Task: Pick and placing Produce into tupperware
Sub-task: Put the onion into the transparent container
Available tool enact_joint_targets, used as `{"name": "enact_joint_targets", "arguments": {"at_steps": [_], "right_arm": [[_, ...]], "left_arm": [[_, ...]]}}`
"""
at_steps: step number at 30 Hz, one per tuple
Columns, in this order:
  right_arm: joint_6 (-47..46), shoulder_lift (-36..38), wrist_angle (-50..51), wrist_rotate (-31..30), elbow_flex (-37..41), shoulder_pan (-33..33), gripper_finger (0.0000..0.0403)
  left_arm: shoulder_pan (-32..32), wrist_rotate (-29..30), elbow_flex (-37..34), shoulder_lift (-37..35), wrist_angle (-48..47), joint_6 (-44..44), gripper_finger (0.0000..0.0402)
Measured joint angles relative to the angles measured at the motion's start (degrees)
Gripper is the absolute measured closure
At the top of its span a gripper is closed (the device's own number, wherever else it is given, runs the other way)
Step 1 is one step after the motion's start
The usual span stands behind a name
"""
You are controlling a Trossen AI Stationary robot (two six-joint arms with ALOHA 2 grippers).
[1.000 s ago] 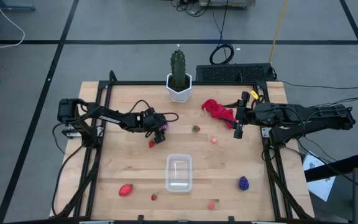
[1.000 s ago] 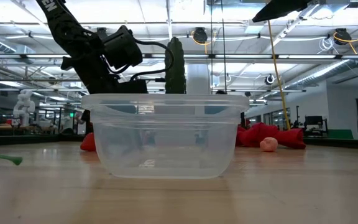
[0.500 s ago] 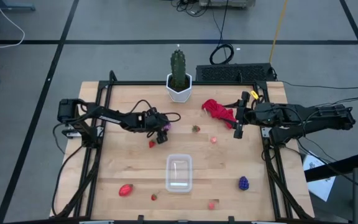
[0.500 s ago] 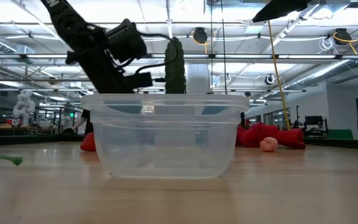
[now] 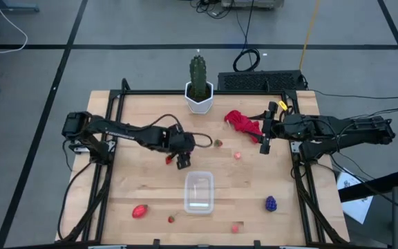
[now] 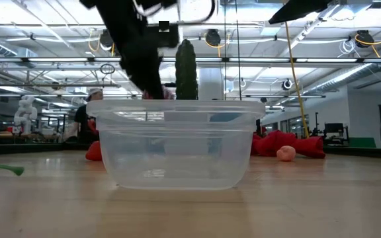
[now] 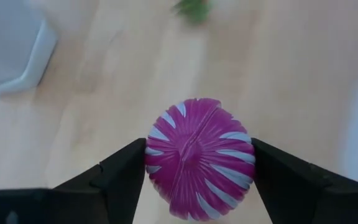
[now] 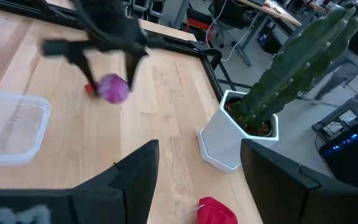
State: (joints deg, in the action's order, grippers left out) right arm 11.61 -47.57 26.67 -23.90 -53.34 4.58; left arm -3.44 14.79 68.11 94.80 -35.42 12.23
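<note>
Tupperware (image 5: 199, 191) looks empty, so I carry the magenta piece (image 7: 199, 158) clamped in my left hand (image 5: 182, 161) toward it; right hand (image 5: 264, 138) waits half-open.

A robotics lab in a large open hall: a pale wooden-topped table (image 5: 150, 187) in a black metal frame stands on grey carpet marked with dark tape lines (image 5: 61, 66), cables (image 5: 246, 59) trail across the floor, and exposed ceiling beams with strip lights (image 6: 323, 73) run above distant workbenches.
</note>
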Motion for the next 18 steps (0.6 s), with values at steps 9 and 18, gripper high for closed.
{"name": "enact_joint_targets", "arguments": {"at_steps": [9, 18], "right_arm": [[1.6, 0.0, 0.9, -0.3, 0.0, 0.0, 0.0183], [4.8, 0.0, 0.0, -13.0, 0.0, 0.0, 0.0183]], "left_arm": [[-11.6, 0.0, 6.0, 0.0, -2.2, 8.9, 0.013], [-17.4, -1.2, 6.5, 2.6, 0.5, 17.1, 0.013]]}}
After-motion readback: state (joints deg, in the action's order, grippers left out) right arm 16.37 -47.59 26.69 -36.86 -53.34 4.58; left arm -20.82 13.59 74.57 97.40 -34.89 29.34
